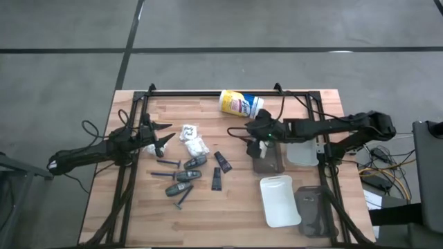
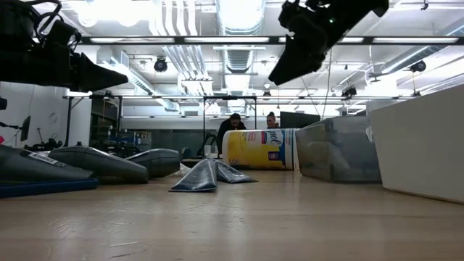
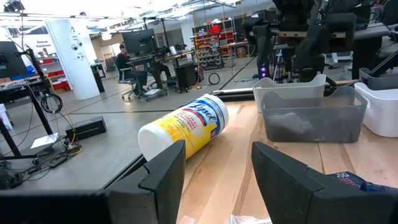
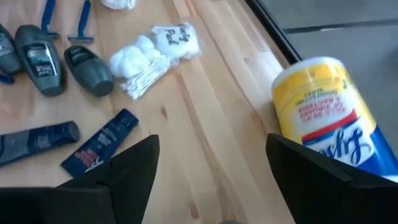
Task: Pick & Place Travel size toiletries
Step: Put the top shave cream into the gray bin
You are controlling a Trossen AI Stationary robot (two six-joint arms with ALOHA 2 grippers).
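I'm taking the wipes canister (image 1: pixel 241 104) lying on its side at the table's far edge as my landmark. Left gripper (image 1: pixel 161 135) sits well left of the canister, fingers apart and empty, parked just beside the white packets (image 1: pixel 193 140); if I drive it forward carelessly it'll shove those packets into the pile. Except for one white packet in the clear tray, the toiletries are all loose on the wood (image 1: pixel 228 207), left of and nearer than the canister: grey tubes (image 1: pixel 187 174), blue razors (image 1: pixel 168 163), dark blue tubes (image 1: pixel 221 169), bunched close, so a grab could pinch two at once. Right gripper (image 1: pixel 259 140) hovers just this side of the canister over the clear tray (image 1: pixel 271 160), fingers apart, nothing held. Main risk as I see it: reaching from there toward the pile clips the canister and rolls it, or the arm drags the tray's rim.
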